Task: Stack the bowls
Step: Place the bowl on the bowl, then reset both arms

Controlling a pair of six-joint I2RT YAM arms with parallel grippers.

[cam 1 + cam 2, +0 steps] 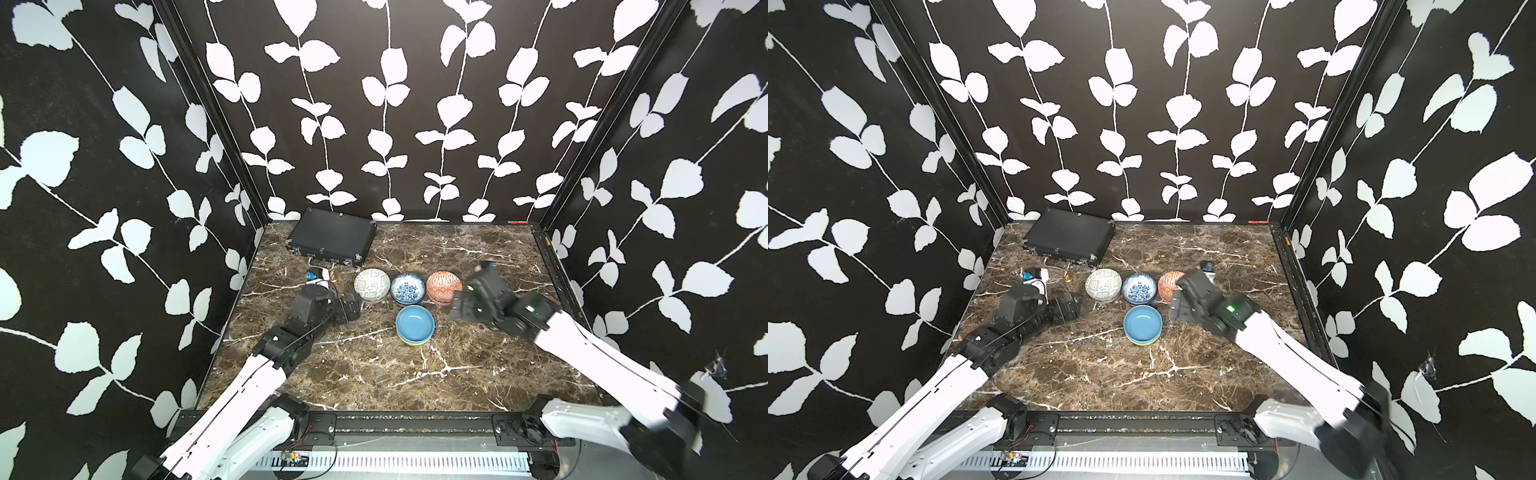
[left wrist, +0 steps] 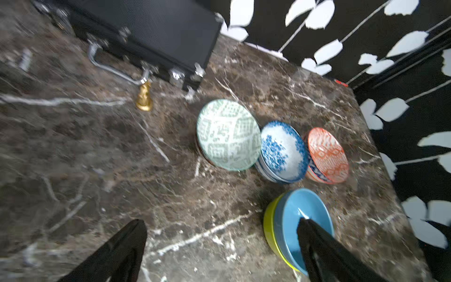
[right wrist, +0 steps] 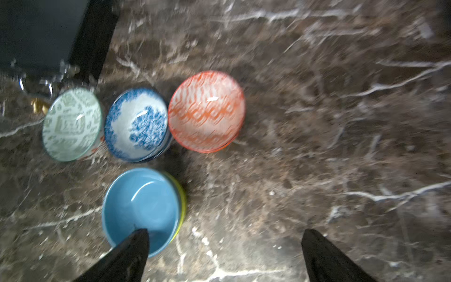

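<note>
On veined marble table (image 1: 374, 374): glossy round blue bowl (image 1: 414, 323).

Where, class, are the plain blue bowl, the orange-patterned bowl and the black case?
plain blue bowl (image 1: 415, 323): in a top view, inside floor.
orange-patterned bowl (image 3: 206, 111): right wrist view, inner surface.
black case (image 1: 1069, 232): in a top view, lid.

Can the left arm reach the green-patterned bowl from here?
Probably yes. The left gripper is open, the green-patterned bowl sits just ahead of it, and only bare table lies between them.
</note>
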